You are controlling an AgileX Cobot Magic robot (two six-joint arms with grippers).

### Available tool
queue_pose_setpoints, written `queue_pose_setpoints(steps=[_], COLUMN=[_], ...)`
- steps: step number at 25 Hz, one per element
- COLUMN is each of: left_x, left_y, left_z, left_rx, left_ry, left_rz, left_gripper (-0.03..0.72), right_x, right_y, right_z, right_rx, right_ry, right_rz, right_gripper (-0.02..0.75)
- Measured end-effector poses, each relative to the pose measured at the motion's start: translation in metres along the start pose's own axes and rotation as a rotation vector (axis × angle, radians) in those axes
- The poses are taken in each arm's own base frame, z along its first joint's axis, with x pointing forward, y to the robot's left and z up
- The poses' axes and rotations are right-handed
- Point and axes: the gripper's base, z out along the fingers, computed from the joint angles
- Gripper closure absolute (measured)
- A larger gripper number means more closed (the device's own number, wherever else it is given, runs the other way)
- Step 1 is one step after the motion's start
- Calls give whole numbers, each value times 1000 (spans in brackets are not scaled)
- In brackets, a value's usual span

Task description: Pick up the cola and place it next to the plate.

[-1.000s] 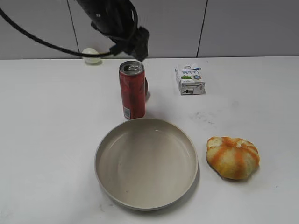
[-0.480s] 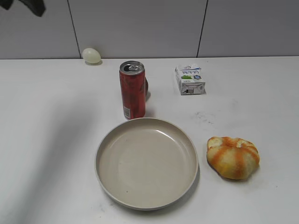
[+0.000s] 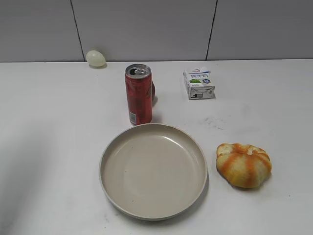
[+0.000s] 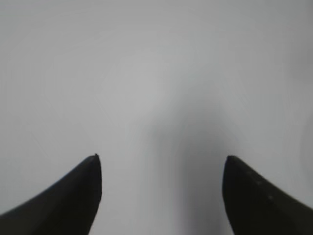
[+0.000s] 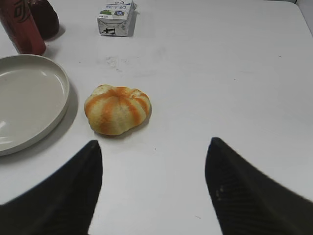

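The cola (image 3: 139,94), a tall slim red can with a silver top, stands upright just behind the beige plate (image 3: 115,147), close to its far rim. It also shows at the top left of the right wrist view (image 5: 20,27), beside the plate (image 5: 58,105). My left gripper (image 4: 161,159) is open and empty over blank white surface. My right gripper (image 5: 154,144) is open and empty over the table, near the front of the orange bun. Neither gripper shows in the exterior view.
An orange-striped bun (image 3: 243,164) lies right of the plate. A small milk carton (image 3: 198,83) stands at the back right. A pale egg (image 3: 96,58) lies by the back wall. A dark red fruit (image 5: 44,17) sits behind the cola.
The left arm, which hung over the cola a second ago, has pulled away up and to the left and left the exterior view. The cola stays standing.
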Motion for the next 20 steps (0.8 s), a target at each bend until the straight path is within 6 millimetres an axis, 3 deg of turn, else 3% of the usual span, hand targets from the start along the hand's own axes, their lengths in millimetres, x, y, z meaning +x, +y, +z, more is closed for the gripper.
queue_pose_setpoints(steps=[12, 20], left_x=[144, 210], left_y=[-19, -27], left_z=[-38, -44], left_rx=[2, -24], left_ry=[-90, -334], left_rz=[-2, -2], left_gripper=[104, 104], right_x=[0, 0], right_y=[0, 0], right_z=[0, 0], right_rx=[0, 0], right_ry=[0, 0], right_rz=[1, 1], right_gripper=[206, 206])
